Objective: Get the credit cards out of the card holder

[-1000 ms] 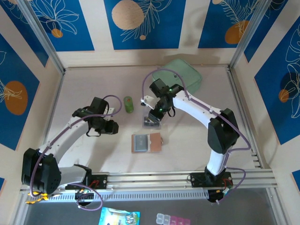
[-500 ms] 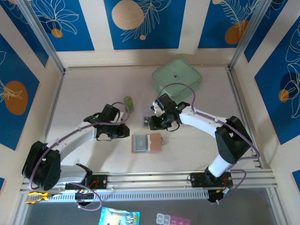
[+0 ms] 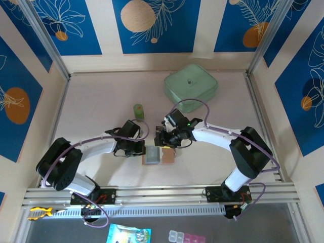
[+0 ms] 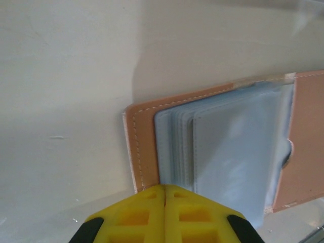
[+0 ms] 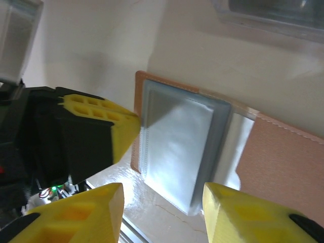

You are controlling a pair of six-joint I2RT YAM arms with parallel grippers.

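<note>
on the table (image 3: 101, 111), open card holder (image 3: 158, 155)

tan card holder (image 3: 159, 156) lies open, grey-blue inside up.

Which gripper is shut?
The left gripper, fingers pressed together at the card holder's edge; the right gripper's fingers stand apart.

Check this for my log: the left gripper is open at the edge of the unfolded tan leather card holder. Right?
No: the left gripper is shut, jaws together, in the left wrist view. It is at the edge of the unfolded tan leather card holder.
</note>
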